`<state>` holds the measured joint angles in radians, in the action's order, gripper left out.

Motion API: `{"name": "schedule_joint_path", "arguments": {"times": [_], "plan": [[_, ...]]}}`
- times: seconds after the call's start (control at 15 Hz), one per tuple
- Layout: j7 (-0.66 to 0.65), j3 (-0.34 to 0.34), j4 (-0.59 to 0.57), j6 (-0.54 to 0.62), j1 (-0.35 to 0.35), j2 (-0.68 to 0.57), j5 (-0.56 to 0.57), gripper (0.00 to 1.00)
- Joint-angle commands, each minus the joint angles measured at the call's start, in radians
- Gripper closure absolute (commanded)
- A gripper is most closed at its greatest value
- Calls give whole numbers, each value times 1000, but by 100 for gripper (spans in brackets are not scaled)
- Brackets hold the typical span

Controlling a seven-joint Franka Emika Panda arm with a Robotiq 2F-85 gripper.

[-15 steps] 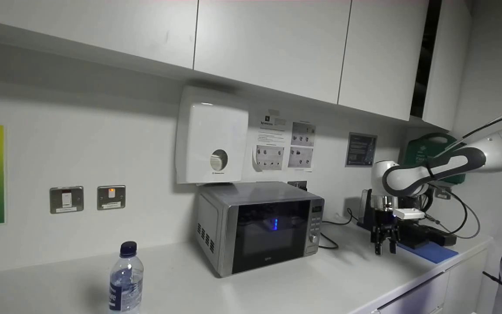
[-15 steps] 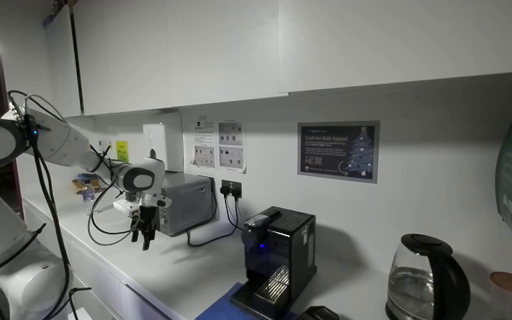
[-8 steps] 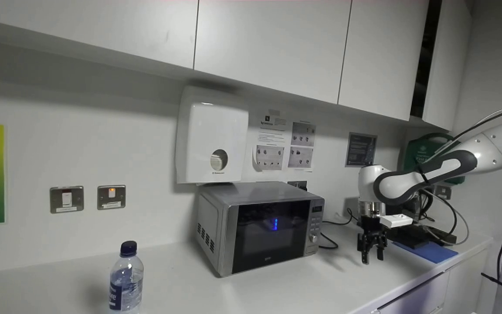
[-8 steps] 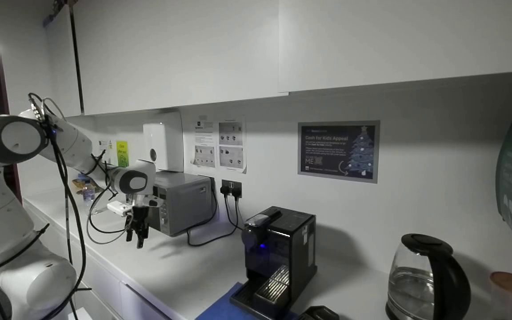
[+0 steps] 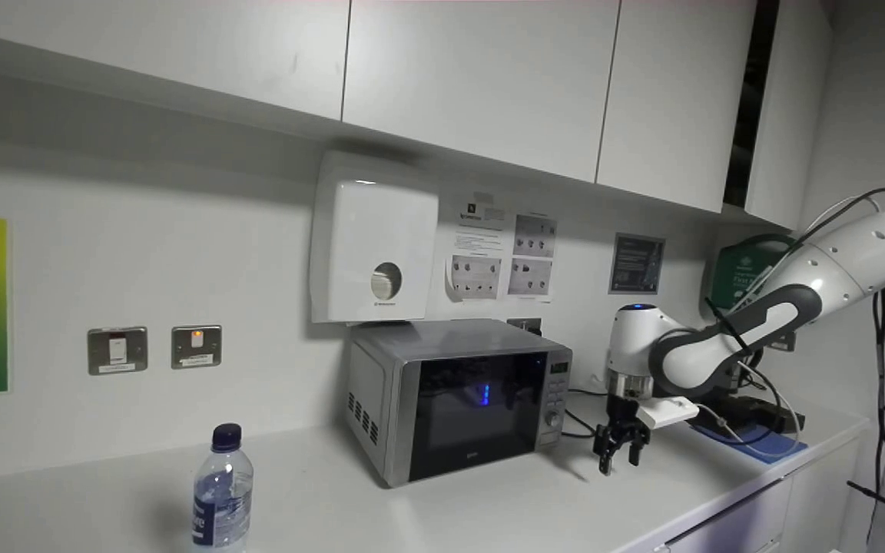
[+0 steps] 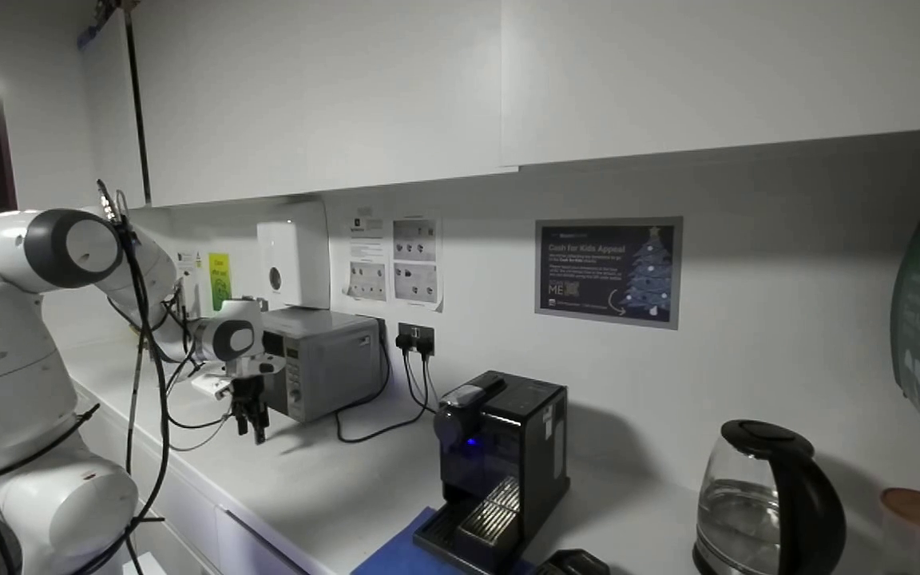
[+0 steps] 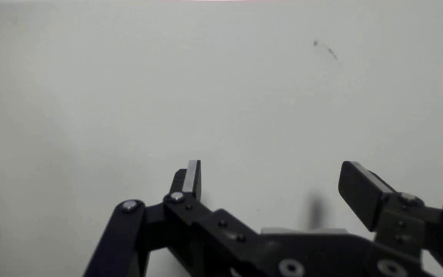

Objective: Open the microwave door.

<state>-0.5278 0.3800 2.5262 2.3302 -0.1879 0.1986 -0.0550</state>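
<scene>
Your wrist view shows the claw (image 7: 270, 169) spread above the counter (image 7: 225, 84). An exterior view gives you what it misses: the closed microwave door (image 5: 473, 418), near the claw.

We log the microwave door (image 5: 475, 415) closed and upright, filling most of the front face: silver-grey down one side, dark glossy window with a blue glint, faint lettering low.
</scene>
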Motion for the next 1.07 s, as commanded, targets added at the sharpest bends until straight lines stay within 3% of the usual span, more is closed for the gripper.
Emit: {"name": "schedule_joint_path", "arguments": {"times": [0.0,0.13,0.67,1.0], "plan": [[-106,13,-39,62,-3,-35,117,29],[-145,13,-52,86,-5,-37,177,36],[-207,32,-40,200,-26,-52,290,99],[-273,54,-9,284,-36,-56,407,100]]}}
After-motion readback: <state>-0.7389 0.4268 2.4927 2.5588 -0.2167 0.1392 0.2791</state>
